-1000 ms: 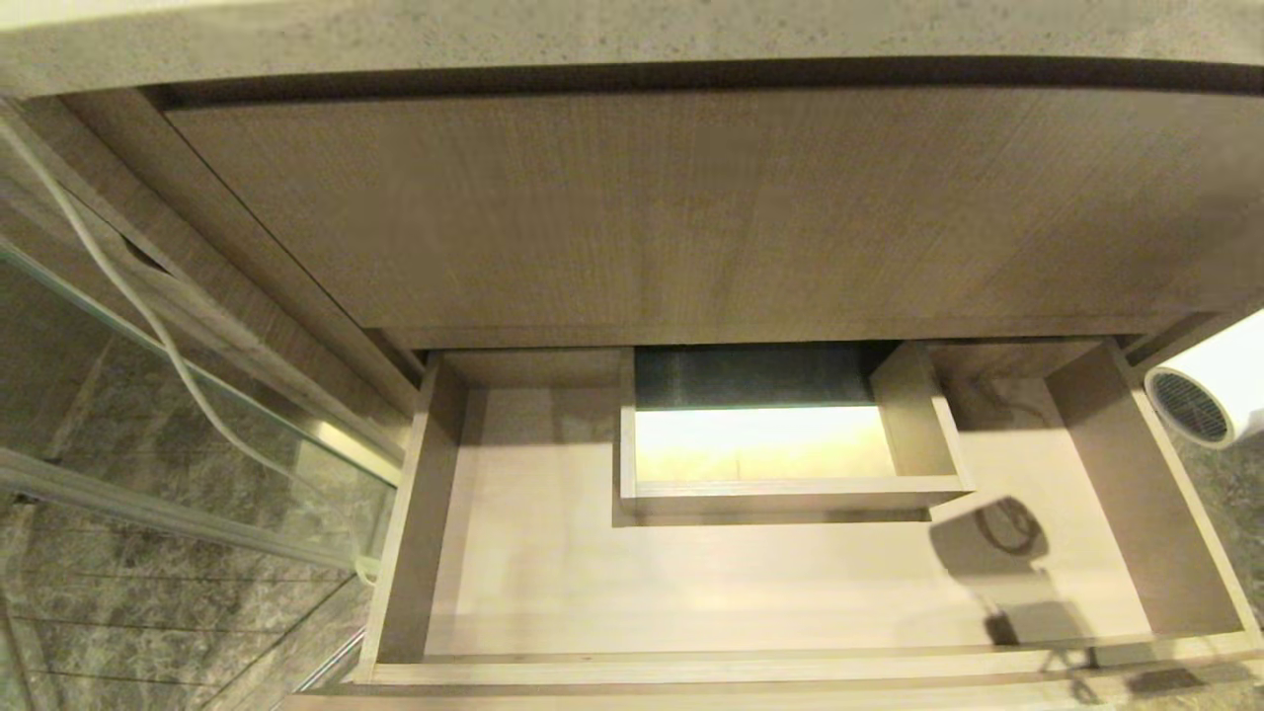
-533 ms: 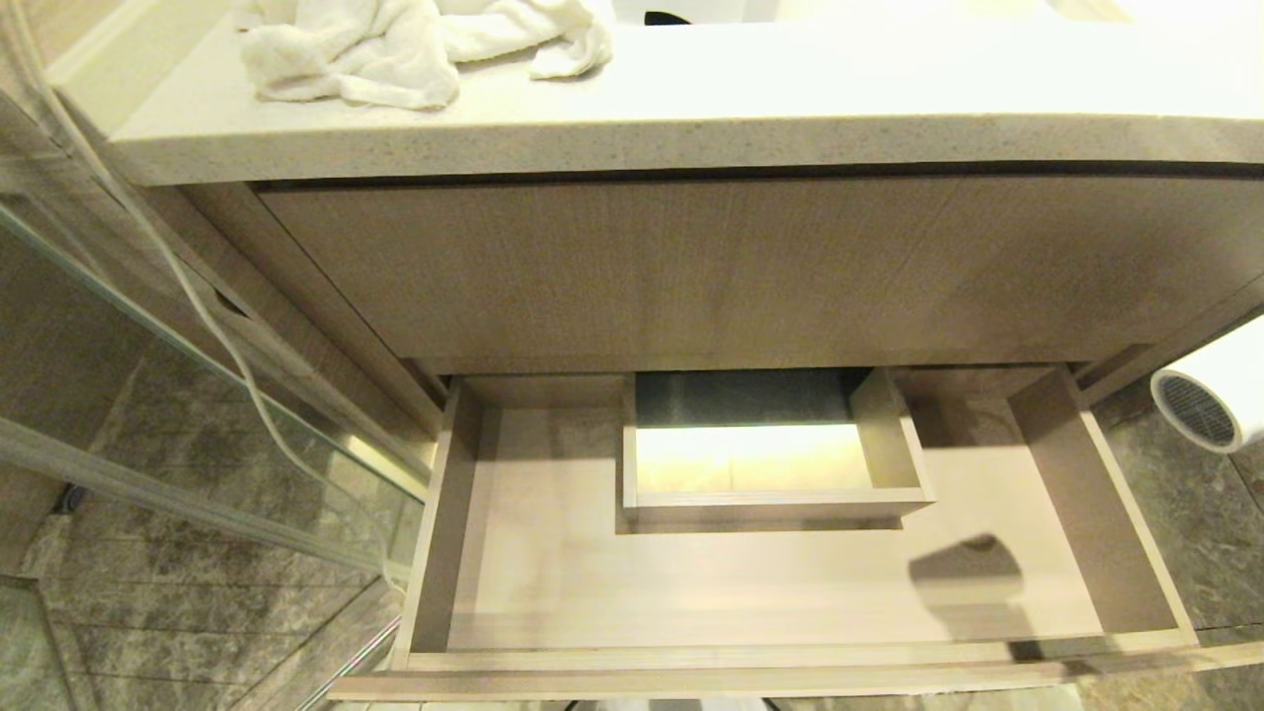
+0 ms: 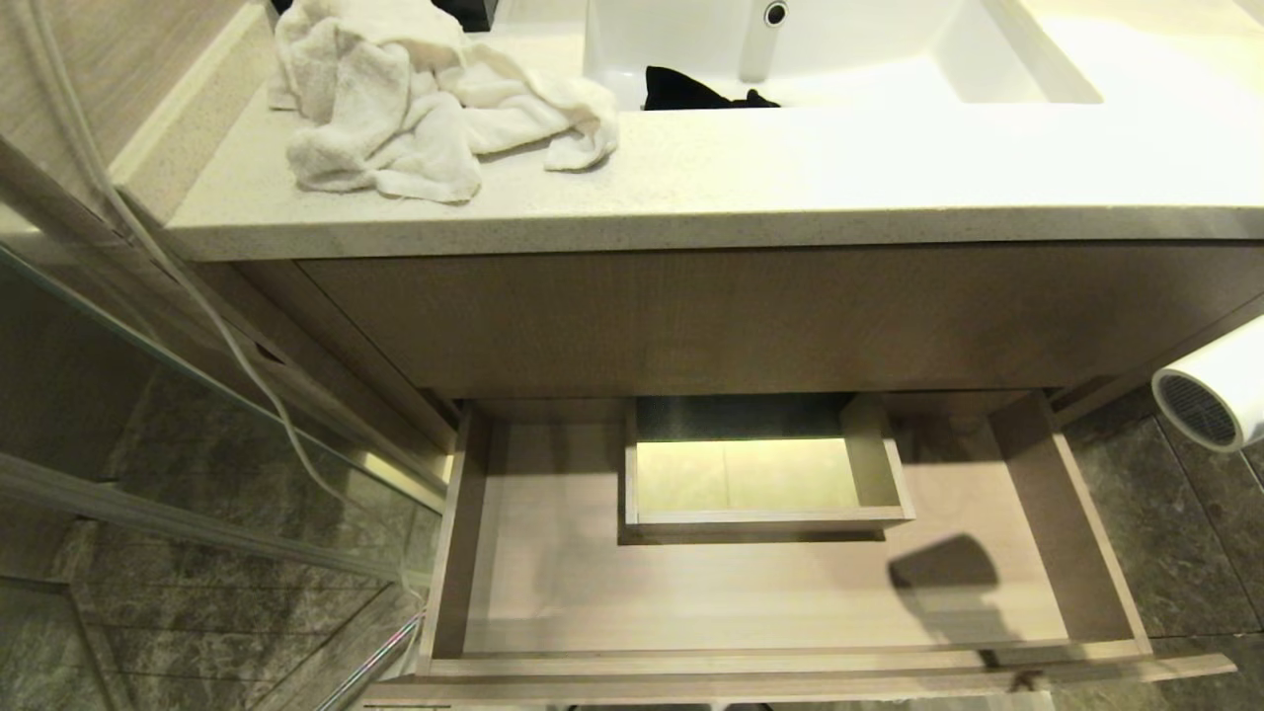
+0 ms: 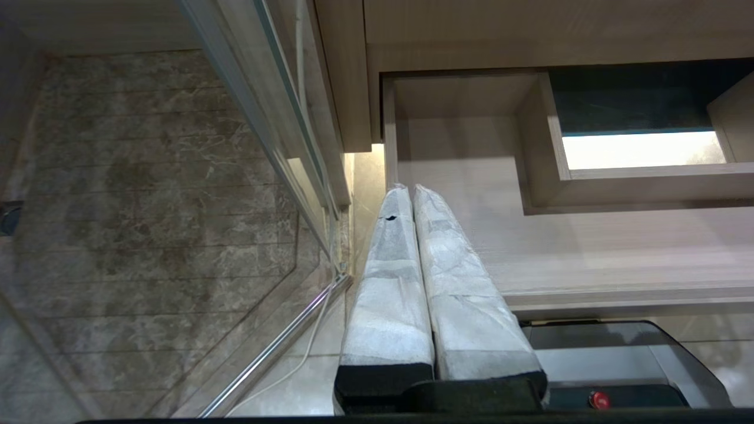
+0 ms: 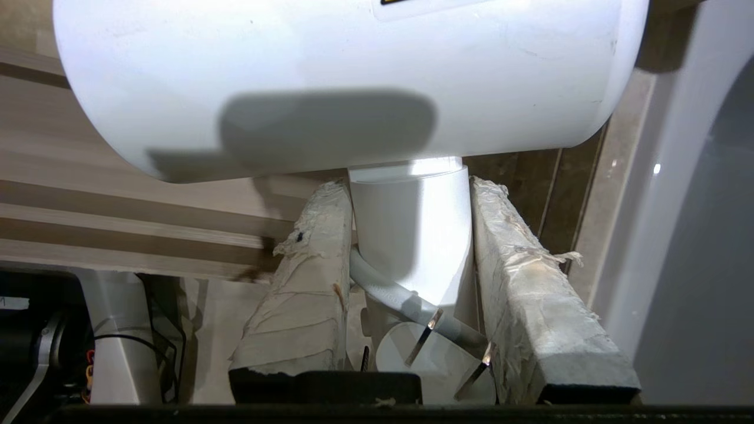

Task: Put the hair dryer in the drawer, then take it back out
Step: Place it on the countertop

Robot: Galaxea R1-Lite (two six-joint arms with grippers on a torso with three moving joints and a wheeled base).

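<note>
right gripper (image 5: pixel 412 259): clamped on the handle of the hair dryer (image 5: pixel 330 76), one taped finger on each side; bundled cord and plug prongs tucked between the fingers below the handle.
hair dryer position: held in the air off the right side wall of the drawer (image 3: pixel 1076 533), outside it, above the floor (image 3: pixel 1185 513); grey grille facing the head camera; shadow on the drawer bottom near the right front corner.
left gripper (image 4: pixel 412 200): closed on nothing, fingers pressed together, parked low by the drawer's left front corner.
handling: likely light, rigid, smooth plastic, so apt to slip or twist in the fingers; barrel too wide and round for a grip, handle the sound place; loose cord liable to snag on an edge.
drawer: pulled fully out, nothing lying inside; boxed cutout (image 3: pixel 760 513) at mid-back.
open room: broad free bottom in front of the cutout and to its right and left; side walls low.
edges to mind: right wall, front rim, panel (image 3: pixel 750 316) overhanging the back, glass partition (image 3: pixel 197 444) left.
table (image 3: pixel 790 178): towel (image 3: pixel 425 109) near left edge, sink (image 3: pixel 839 49) behind.
</note>
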